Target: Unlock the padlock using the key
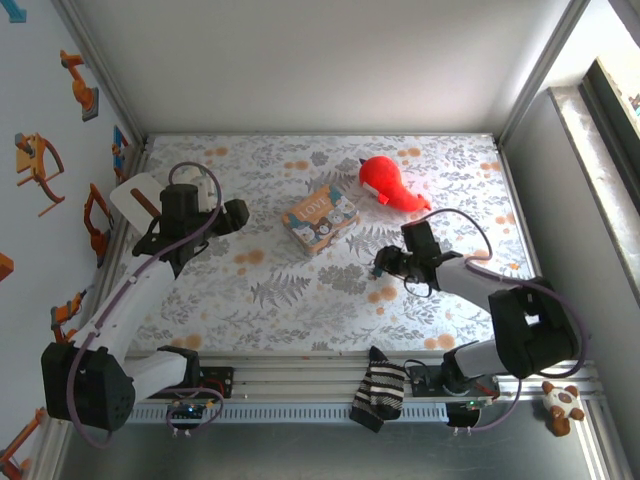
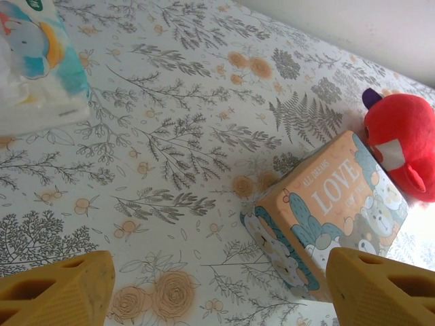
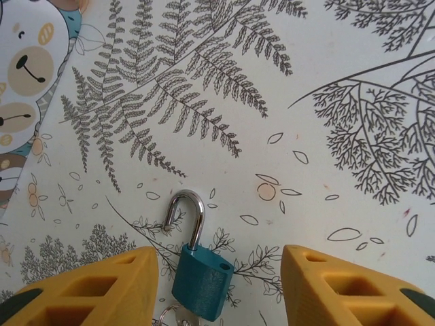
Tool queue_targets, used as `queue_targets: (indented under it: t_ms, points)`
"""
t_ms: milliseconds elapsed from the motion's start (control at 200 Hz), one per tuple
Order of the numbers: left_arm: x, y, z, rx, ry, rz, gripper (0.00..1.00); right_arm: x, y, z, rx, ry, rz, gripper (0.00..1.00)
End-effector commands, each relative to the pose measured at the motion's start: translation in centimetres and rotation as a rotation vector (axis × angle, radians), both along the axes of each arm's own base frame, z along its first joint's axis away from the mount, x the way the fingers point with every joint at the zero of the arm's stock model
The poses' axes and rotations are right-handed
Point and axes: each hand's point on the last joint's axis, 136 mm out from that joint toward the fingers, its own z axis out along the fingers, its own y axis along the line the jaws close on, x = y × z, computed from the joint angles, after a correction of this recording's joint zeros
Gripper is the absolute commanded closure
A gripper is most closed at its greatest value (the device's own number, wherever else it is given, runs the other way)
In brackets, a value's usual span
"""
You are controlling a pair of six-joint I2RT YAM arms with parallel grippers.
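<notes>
The padlock (image 3: 202,281) is small with a teal body. It lies flat on the floral table, and one end of its silver shackle (image 3: 192,207) is lifted out of the body. The key (image 3: 178,317) sticks out of the bottom of the padlock on a ring, cut off by the frame edge. My right gripper (image 3: 219,259) is open, a yellow finger on each side of the lock body, touching nothing; from above the right gripper (image 1: 385,265) hovers low at centre right. My left gripper (image 2: 219,272) is open and empty over the table, left of the LOVE tin (image 2: 340,210).
The tan and blue LOVE tin (image 1: 320,217) sits mid-table, with a red plush toy (image 1: 392,183) behind it to the right. A white printed packet (image 2: 34,61) lies by the left arm. A striped sock (image 1: 380,390) hangs on the front rail, and a small plush (image 1: 562,405) lies off the table's right corner.
</notes>
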Motion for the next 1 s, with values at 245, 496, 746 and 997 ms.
queue_targets:
  t_ms: [245, 496, 746, 997]
  points:
    - [0.0, 4.4, 1.4, 0.139, -0.111, 0.174, 0.09, -0.2, -4.7, 6.5, -0.214, -0.139, -0.032, 0.31]
    - [-1.2, 8.3, 1.6, 0.272, -0.153, 0.333, 0.04, -1.0, -7.7, 10.2, -0.337, -0.268, -0.060, 0.06]
    - [-1.8, 13.2, 1.6, 0.432, -0.242, 0.578, 0.04, -1.3, -11.4, 12.8, -0.469, -0.370, -0.065, 0.00]
    - [-1.4, 14.1, -1.2, 0.555, -0.216, 0.585, 0.04, -1.5, -15.4, 12.2, -0.581, -0.445, -0.095, 0.00]
